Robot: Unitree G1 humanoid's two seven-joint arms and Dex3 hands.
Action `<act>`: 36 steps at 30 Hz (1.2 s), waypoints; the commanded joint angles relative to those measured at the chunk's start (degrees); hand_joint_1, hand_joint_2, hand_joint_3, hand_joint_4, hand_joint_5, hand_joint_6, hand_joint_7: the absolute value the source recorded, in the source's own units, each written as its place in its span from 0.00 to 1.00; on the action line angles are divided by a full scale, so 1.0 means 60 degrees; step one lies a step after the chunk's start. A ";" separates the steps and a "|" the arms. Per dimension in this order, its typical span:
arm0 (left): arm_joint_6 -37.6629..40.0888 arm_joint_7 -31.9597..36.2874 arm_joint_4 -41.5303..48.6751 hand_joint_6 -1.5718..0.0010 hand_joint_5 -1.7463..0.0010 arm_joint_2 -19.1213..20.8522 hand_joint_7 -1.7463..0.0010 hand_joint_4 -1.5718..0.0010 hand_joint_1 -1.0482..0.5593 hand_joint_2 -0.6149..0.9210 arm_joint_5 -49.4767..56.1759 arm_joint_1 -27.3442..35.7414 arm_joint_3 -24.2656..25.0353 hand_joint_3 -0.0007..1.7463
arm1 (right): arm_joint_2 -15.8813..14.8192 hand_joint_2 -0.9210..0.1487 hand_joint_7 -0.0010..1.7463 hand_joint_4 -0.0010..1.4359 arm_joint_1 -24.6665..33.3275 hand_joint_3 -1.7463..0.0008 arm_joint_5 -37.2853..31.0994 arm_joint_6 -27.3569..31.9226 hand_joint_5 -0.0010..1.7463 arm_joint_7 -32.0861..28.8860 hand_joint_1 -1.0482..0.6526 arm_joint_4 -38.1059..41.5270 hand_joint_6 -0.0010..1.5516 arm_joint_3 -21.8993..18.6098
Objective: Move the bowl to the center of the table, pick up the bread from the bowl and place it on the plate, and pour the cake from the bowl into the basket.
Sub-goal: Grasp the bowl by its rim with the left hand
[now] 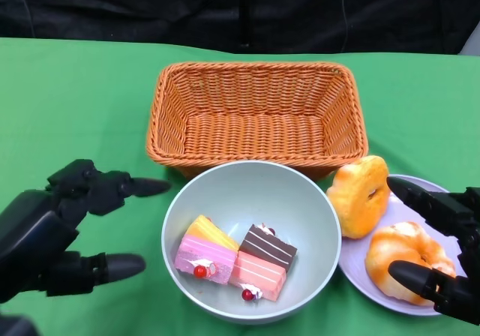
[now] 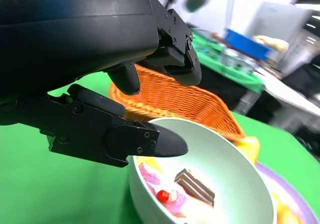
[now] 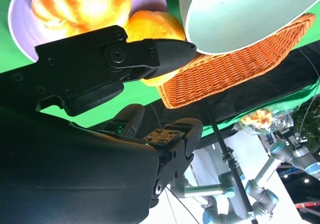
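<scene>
Bowl with cakes sits mid-table, both breads on the plate, both hands empty.

Head view: the pale green bowl sits at the near middle of the green table, touching the front of the wicker basket behind it. Four cake slices lie in the bowl's near half. The purple plate is just right of the bowl near the table's right edge, carrying a round bread flat and a ring bread propped on its left rim. Left hand hovers left of the bowl, fingers spread, holding nothing. Right hand is over the plate, fingers apart around the round bread, not clearly touching. Right wrist view: fingers spread, nothing gripped, plate and basket beyond. Left wrist view: fingers wide beside the bowl rim, apart from it.
</scene>
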 commanded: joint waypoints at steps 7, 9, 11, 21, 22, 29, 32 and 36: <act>-0.1240 0.0007 -0.0888 0.77 0.35 0.0335 0.68 0.95 0.32 0.98 0.1282 0.0536 0.0097 0.01 | 0.0160 0.00 0.05 0.18 0.0019 0.84 0.0075 -0.0001 0.43 -0.0001 0.30 -0.0005 0.30 -0.0038; -0.0984 -0.0028 -0.1455 0.77 0.36 0.0203 0.68 0.93 0.32 0.97 0.1631 0.0808 0.0061 0.00 | 0.0155 0.00 0.05 0.18 0.0013 0.84 0.0089 -0.0044 0.43 0.0000 0.30 0.0020 0.30 -0.0026; -0.0796 -0.0042 -0.1757 0.76 0.36 0.0132 0.69 0.93 0.32 0.97 0.1804 0.0954 0.0048 0.00 | 0.0150 0.00 0.05 0.18 0.0007 0.84 0.0095 -0.0060 0.43 0.0002 0.30 0.0035 0.30 -0.0021; -0.0527 0.0303 -0.2722 0.74 0.34 -0.0650 0.68 0.91 0.34 0.94 0.3062 0.1449 -0.0393 0.00 | 0.0168 0.00 0.05 0.18 -0.0042 0.84 0.0132 -0.0030 0.43 0.0022 0.30 0.0097 0.30 0.0039; -0.0588 0.0433 -0.2744 0.73 0.33 -0.0727 0.68 0.90 0.35 0.94 0.3500 0.1430 -0.0485 0.00 | 0.0171 0.00 0.05 0.18 -0.0038 0.84 0.0114 -0.0009 0.43 0.0022 0.30 0.0090 0.30 0.0042; -0.0307 0.1056 -0.2886 0.69 0.33 -0.1201 0.70 0.84 0.34 0.94 0.5581 0.1256 -0.1162 0.00 | 0.0174 0.00 0.05 0.18 -0.0027 0.84 0.0111 0.0015 0.43 0.0035 0.29 0.0083 0.30 0.0058; 0.0188 0.1309 -0.2988 0.65 0.34 -0.1598 0.74 0.81 0.35 0.93 0.6442 0.1275 -0.1557 0.00 | 0.0195 0.00 0.05 0.18 -0.0027 0.84 0.0142 0.0045 0.43 0.0052 0.29 0.0067 0.31 0.0066; 0.0972 0.1360 -0.3097 0.63 0.34 -0.1999 0.76 0.80 0.35 0.92 0.7163 0.1250 -0.2000 0.00 | 0.0179 0.00 0.05 0.18 -0.0017 0.85 0.0055 0.0089 0.43 0.0057 0.29 0.0040 0.31 0.0084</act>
